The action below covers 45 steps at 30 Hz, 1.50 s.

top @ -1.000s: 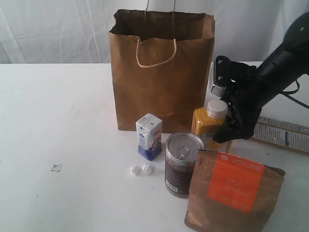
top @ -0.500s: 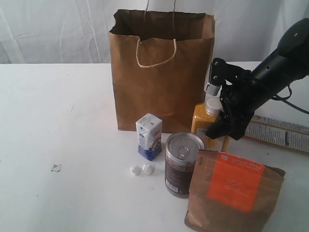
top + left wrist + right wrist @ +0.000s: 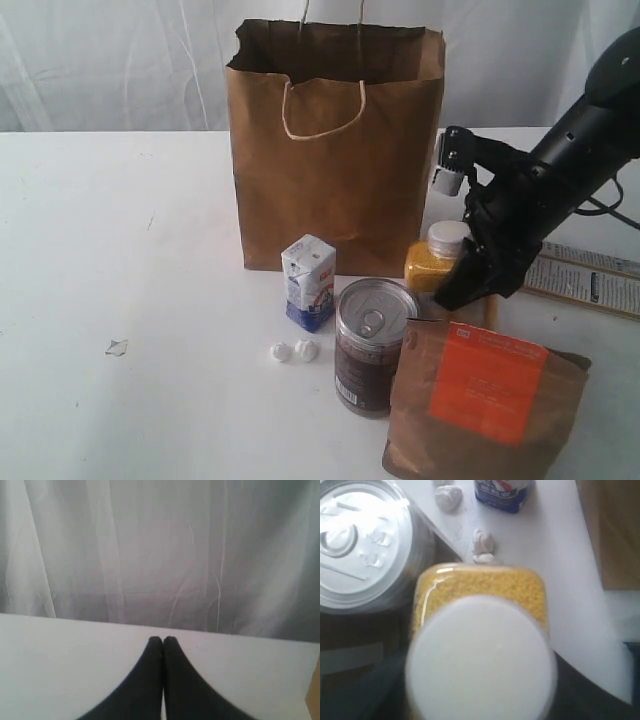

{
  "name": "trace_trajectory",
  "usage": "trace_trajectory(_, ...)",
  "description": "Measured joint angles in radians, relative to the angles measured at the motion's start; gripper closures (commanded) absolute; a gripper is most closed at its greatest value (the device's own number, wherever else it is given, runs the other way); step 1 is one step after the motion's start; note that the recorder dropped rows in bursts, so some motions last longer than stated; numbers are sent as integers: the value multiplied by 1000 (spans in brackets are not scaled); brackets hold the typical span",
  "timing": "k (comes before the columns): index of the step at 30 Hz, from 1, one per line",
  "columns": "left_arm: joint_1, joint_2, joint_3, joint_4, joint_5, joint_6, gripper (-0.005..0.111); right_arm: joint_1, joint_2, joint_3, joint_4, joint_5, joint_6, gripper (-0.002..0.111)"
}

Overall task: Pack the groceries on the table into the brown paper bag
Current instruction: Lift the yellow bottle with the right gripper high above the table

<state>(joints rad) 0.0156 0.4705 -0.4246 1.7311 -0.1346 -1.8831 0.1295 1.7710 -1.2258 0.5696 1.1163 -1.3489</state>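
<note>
The brown paper bag (image 3: 335, 150) stands open at the back of the table (image 3: 120, 250). My right gripper (image 3: 466, 277) is shut on the white-capped yellow bottle (image 3: 436, 264), which leans beside the bag; in the right wrist view its cap (image 3: 480, 655) fills the space between the dark fingers. The silver-topped can (image 3: 372, 345) touches the bottle and stands upright. A white-blue carton (image 3: 308, 282) and two white lumps (image 3: 294, 351) lie to its left. The orange-labelled brown pouch (image 3: 487, 400) stands in front. My left gripper (image 3: 163, 640) is shut and empty above bare table.
A flat printed box (image 3: 580, 275) lies at the right edge behind my right arm. A small chipped mark (image 3: 117, 347) shows at the left front. White curtains hang behind the table. In the right wrist view the can (image 3: 360, 545) sits close against the bottle.
My right gripper closed on the yellow bottle and shifted it, so it now leans. The can was nudged left and stands upright. The left gripper has moved slightly.
</note>
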Motion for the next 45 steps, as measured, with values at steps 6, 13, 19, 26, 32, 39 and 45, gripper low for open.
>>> trace_trajectory(6,0,-142,29,0,5,16,107,0,-38,0,-11,-8,53,108)
trace_trajectory(13,0,-173,233,0,-40,23,107,0,-47,0,-33,-8,157,108)
trace_trajectory(19,0,-173,375,0,45,23,107,0,-143,0,-141,44,298,108)
trace_trajectory(26,0,-173,375,0,-15,21,107,-7,-245,0,-167,101,391,108)
trace_trajectory(32,0,-173,375,0,-8,19,107,-31,-292,0,-163,102,477,108)
trace_trajectory(39,0,-173,375,-52,-56,19,107,-31,-312,0,-154,105,536,108)
trace_trajectory(45,0,-173,375,-58,-106,19,107,-31,-314,0,-152,105,592,108)
